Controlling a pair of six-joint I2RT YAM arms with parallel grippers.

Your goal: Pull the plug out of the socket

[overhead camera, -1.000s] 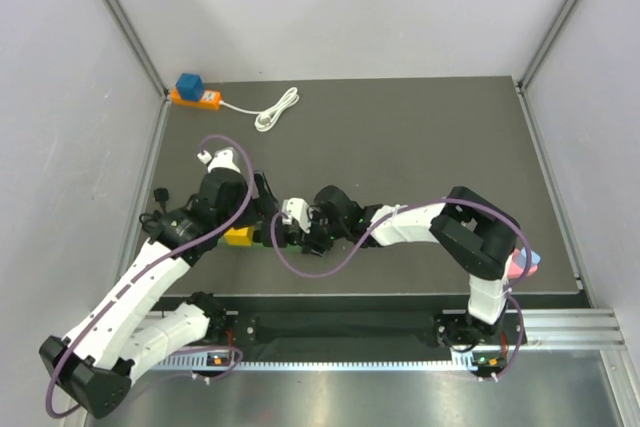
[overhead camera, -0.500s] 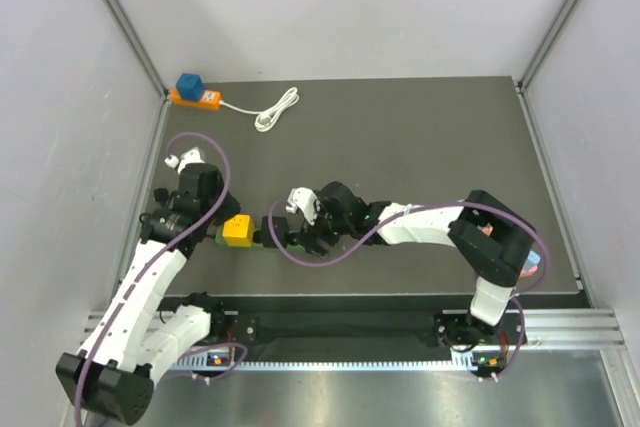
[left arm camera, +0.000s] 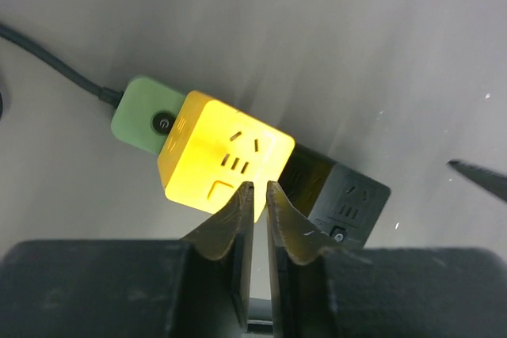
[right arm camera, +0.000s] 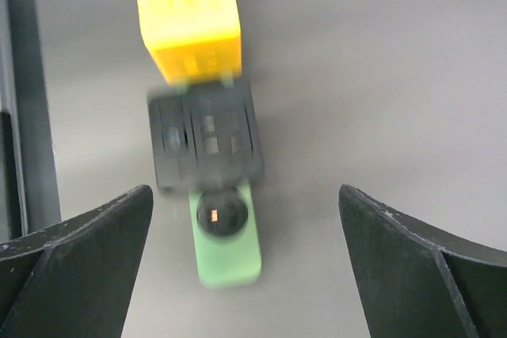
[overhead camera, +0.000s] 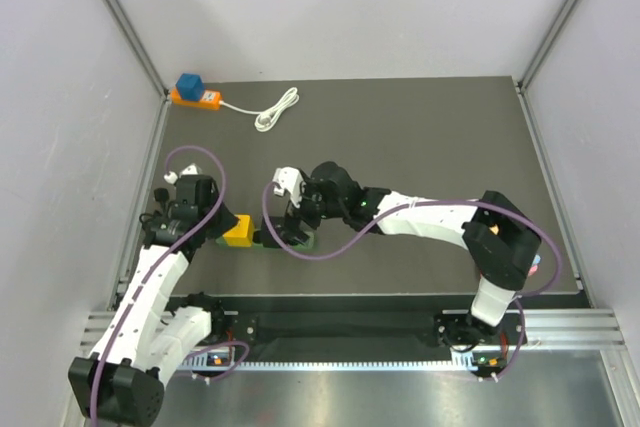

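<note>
- The green socket strip (left arm camera: 136,116) lies flat near the front left of the desk (overhead camera: 420,147). It is a smooth plastic bar with rounded ends. A thin black cable (left arm camera: 55,69) leaves one end, beside a small round black button.
- Two cube-shaped plugs sit on it side by side with a small gap between them. The yellow plug (left arm camera: 226,156) is bright and glossy, with slot openings in its faces. The black plug (left arm camera: 342,195) is matt and has the same kind of slots.
- In the right wrist view, which is blurred, the row runs yellow, then black, then a bare rounded green end carrying a dark round disc.
- The left tool (left arm camera: 255,189) is narrow: its two dark, tapering fingers stand almost together, with only a thin slit between them and nothing showing in it. The tips lie over the near lower edge of the yellow plug — whether they touch it cannot be told.
- The right tool (right arm camera: 245,191) is spread wide above the strip and holds nothing. Its black wedge-shaped fingers frame the black plug and the green end, with bare desk showing on either side between them and the strip.
- From above, the left tool sits just left of the yellow plug.
- The desk is a dark grey, even, matt sheet. In its far left corner lie an orange strip (overhead camera: 200,99) with a blue block (overhead camera: 188,83) on it, and a looped white cable (overhead camera: 278,107).
</note>
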